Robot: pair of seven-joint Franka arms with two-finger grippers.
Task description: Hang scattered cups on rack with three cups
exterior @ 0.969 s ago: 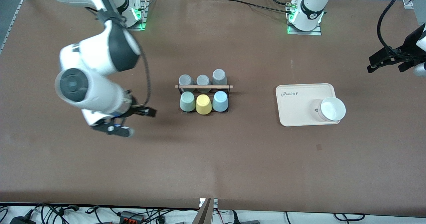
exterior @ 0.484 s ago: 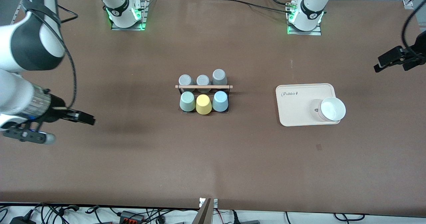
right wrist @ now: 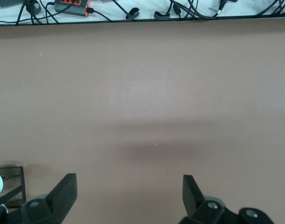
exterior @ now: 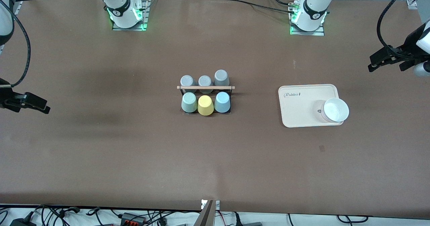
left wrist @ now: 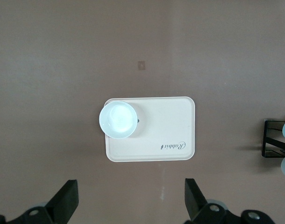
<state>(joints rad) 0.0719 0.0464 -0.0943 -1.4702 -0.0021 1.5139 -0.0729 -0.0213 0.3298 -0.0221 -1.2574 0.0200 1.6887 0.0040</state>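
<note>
My blue cup (exterior: 222,102) and green cup (exterior: 189,102) sit on the rack (exterior: 205,87) mid-bench, the yellow cup (exterior: 205,105) between them. My left fingers (exterior: 386,61) and right fingers (exterior: 28,102), both spread wide and empty, hang over the bench ends

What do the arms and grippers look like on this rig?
White Franka arms with dark grey joint bands; bases glow green on metal mounting plates. A black cable loops along each arm. Left gripper and right gripper are black, with flat tapered two-finger jaws and grey screw bosses.
</note>
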